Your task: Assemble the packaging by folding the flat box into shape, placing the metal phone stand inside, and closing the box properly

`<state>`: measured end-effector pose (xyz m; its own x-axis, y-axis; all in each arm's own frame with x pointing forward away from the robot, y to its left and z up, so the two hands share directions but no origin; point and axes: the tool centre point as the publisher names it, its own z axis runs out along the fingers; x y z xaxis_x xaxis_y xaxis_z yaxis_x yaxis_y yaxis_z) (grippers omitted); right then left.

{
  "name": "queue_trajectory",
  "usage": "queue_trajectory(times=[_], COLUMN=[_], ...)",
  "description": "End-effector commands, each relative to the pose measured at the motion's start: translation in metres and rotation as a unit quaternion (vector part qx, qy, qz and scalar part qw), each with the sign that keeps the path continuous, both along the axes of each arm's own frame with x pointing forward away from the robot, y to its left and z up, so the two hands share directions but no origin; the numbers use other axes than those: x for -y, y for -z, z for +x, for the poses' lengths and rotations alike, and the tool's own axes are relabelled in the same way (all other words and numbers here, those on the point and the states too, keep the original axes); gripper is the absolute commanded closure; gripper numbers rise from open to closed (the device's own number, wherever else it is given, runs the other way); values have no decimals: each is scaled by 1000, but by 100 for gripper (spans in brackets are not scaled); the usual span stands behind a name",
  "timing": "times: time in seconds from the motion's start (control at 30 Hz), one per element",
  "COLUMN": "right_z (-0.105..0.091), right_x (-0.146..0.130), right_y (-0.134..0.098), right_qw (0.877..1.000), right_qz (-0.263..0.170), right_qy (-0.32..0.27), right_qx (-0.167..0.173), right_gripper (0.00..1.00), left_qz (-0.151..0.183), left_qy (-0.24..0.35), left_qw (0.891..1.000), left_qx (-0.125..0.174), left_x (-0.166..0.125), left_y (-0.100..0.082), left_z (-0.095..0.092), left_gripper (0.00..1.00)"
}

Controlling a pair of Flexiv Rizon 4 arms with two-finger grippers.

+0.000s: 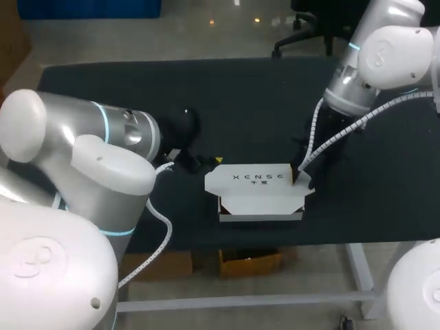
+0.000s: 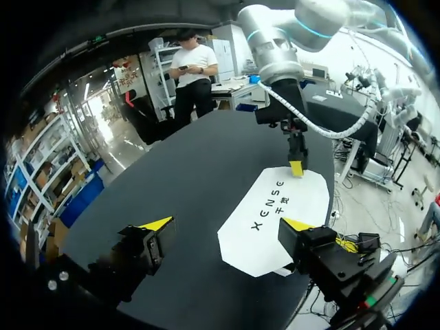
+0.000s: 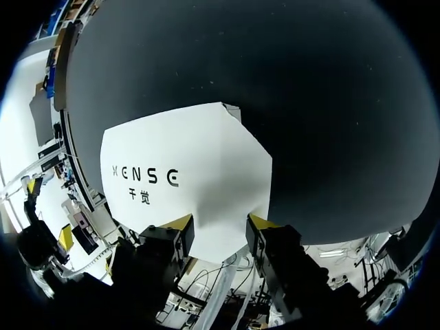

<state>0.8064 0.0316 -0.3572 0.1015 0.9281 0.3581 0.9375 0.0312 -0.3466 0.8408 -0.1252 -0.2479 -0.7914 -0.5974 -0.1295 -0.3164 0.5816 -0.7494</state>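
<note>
Item: white box, lid down, looks untucked, near bench front edge | L tool wide, beside box end | R tool apart, lid edge btwn fingers | stand: not visible | Risk: unbraced push may slide box off edge, crease lid.

Silver arms, yellow-tip end effectors.
</note>
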Motion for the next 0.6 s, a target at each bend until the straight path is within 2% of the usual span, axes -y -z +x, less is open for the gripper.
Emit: queue_trajectory(times=[0.03, 0.17, 0.2, 0.6], right_z=[-6, -5, -5, -5], right_x=[0, -1, -1, -1], right_y=[1, 2, 2, 6], right_qw=[1000, 1000, 1000, 999], right_qz=[-1, 0, 0, -1], right_qy=[7, 9, 10, 14], right_qx=[17, 23, 24, 39], right_gripper=[53, 53, 53, 54], left_qz=[125, 146, 158, 158], left_qy=[-54, -102, -117, -117], left_qw=[975, 965, 962, 962], left_qx=[-178, -194, -188, -188], left_x=[-2, -3, -3, -3], left_y=[-10, -10, -10, -10], left_z=[8, 8, 9, 9], left_gripper=[0, 0, 0, 0])
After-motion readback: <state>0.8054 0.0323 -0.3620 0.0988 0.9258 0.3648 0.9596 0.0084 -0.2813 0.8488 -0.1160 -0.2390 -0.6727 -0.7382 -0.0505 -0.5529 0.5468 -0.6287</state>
